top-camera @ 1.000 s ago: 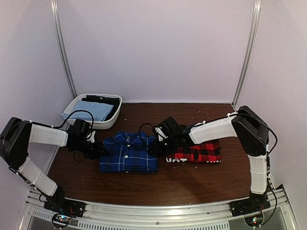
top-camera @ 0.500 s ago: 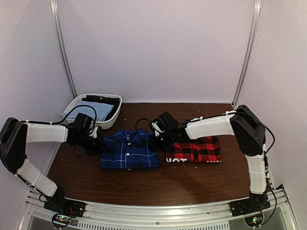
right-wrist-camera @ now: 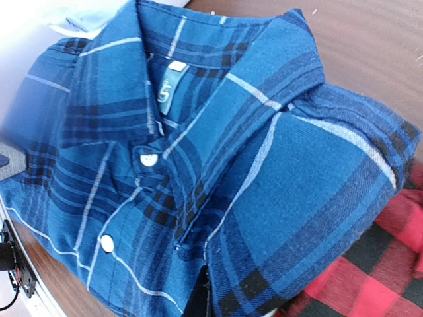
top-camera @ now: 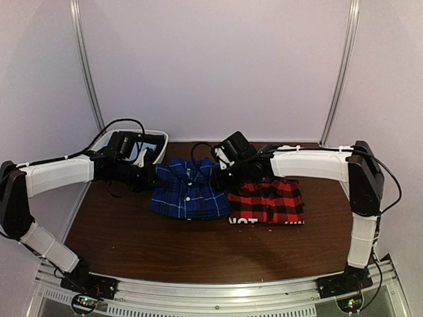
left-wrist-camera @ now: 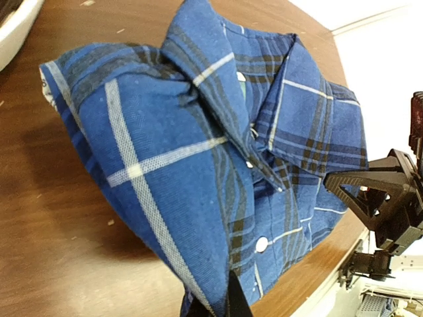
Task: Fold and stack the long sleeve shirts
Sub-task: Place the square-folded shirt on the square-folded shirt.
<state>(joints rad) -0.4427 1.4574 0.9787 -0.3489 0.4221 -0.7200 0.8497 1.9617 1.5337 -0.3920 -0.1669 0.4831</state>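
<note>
Since a second ago, both arms have swung away from their bases and pinched shut on the dark blue plaid shirt [top-camera: 187, 193] [left-wrist-camera: 198, 165] [right-wrist-camera: 198, 165]. It now sits bunched and raised near the middle of the table [top-camera: 165, 247], farther from the arm bases than before. We see the left gripper [top-camera: 153, 177] [left-wrist-camera: 231, 300] clamped on the shirt's left fold and the right gripper [top-camera: 222, 179] clamped on its right fold. The collar faces the back wall and the white buttons face up. Inside the collar a small blue label [right-wrist-camera: 166, 86] carries a pale mark that we cannot read for certain, with a blank white tab [right-wrist-camera: 176, 66] above it. The shirt's right edge lies over the edge of the red-and-black check shirt [top-camera: 269, 200] [right-wrist-camera: 370, 281], which rests folded flat just beside it. White letters reading "NOT" [top-camera: 240, 220] show along that shirt's near edge, and further letters to the right are too small to make out. A white bin [top-camera: 100, 140] stands at the table's far left corner, behind the left arm.
</note>
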